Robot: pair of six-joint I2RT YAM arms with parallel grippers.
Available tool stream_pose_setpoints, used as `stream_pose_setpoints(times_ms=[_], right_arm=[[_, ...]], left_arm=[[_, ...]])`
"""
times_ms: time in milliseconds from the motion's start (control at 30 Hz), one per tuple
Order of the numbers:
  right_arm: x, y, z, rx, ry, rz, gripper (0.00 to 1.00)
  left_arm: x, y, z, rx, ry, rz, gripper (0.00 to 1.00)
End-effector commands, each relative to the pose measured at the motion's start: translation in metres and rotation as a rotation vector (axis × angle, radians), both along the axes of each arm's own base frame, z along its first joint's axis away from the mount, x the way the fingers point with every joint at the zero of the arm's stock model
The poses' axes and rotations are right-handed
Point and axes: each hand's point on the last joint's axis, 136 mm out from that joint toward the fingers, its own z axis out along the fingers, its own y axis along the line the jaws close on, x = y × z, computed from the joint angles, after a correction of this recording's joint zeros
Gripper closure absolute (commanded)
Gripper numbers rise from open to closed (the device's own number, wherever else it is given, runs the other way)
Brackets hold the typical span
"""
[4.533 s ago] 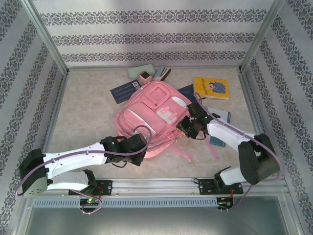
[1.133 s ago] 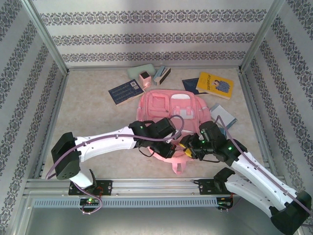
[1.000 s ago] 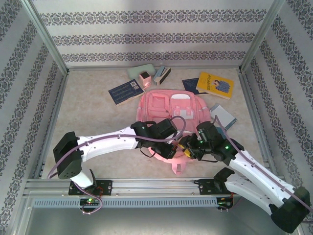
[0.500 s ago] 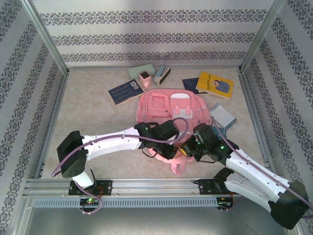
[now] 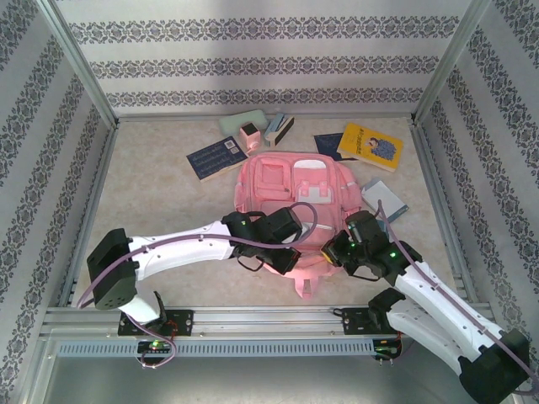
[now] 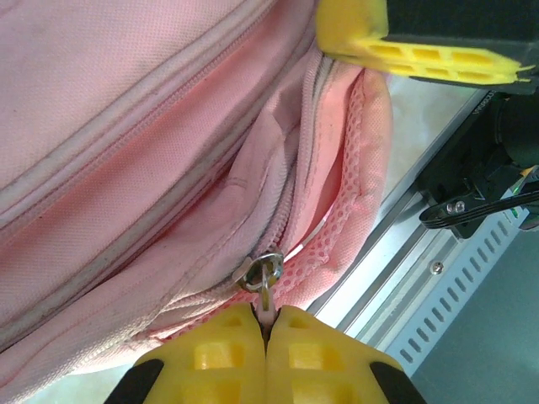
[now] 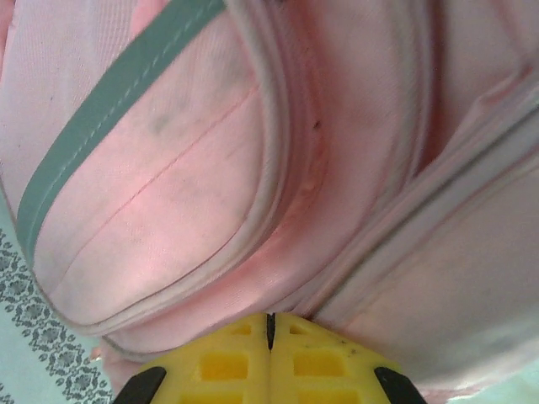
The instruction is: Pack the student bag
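The bag (image 5: pixel 290 181) lay in the middle of the surface (image 5: pixel 152 198), just where it was a moment before. The left arm's elbow had swung back to the left, and the right tool (image 7: pixel 269 324) had slid a little to the right. A yellow book (image 5: pixel 369 145) and a blue book (image 5: pixel 215 158) lay behind the bag, and a grey book (image 5: pixel 383 200) lay just beside it. From above, both arms hid only parts of the bag's near side. The left wrist view showed the left tool (image 6: pixel 267 324) pinching the zip pull (image 6: pixel 263 282). The right wrist view showed the right tool's fingers pressed together against pink cloth. I could not tell if they held any.
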Motion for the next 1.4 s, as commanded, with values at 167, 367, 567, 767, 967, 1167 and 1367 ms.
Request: stream_pose_setpoints(times_ms=[167,367,567,767,967,1167,1367], right_arm=[[-0.003,-0.02,-0.012,-0.089,0.016,0.018,1.0],[-0.006,-0.005,0.027,-0.023,-0.004,0.093,0.62],[-0.029,0.006,0.053,0.064,0.053,0.115,0.47],[-0.032,0.019,0.064,0.128,0.062,0.068,0.45],[-0.018,0.04,0.063,0.191,0.05,0.053,0.49],[-0.017,0.044,0.048,0.168,0.076,0.044,0.52],[-0.018,0.041,0.026,0.145,0.109,0.011,0.5]], left_arm=[[0.002,0.02,0.01,-0.018,-0.027,0.008,1.0],[0.004,0.006,0.025,-0.074,-0.038,-0.019,1.0],[0.008,-0.013,0.037,-0.118,-0.037,-0.045,1.0],[0.009,-0.032,0.044,-0.169,-0.032,-0.067,1.0],[0.004,-0.044,0.045,-0.174,-0.034,-0.097,1.0],[0.002,-0.046,0.051,-0.192,-0.048,-0.105,1.0],[0.004,-0.047,0.059,-0.218,-0.074,-0.108,1.0]])
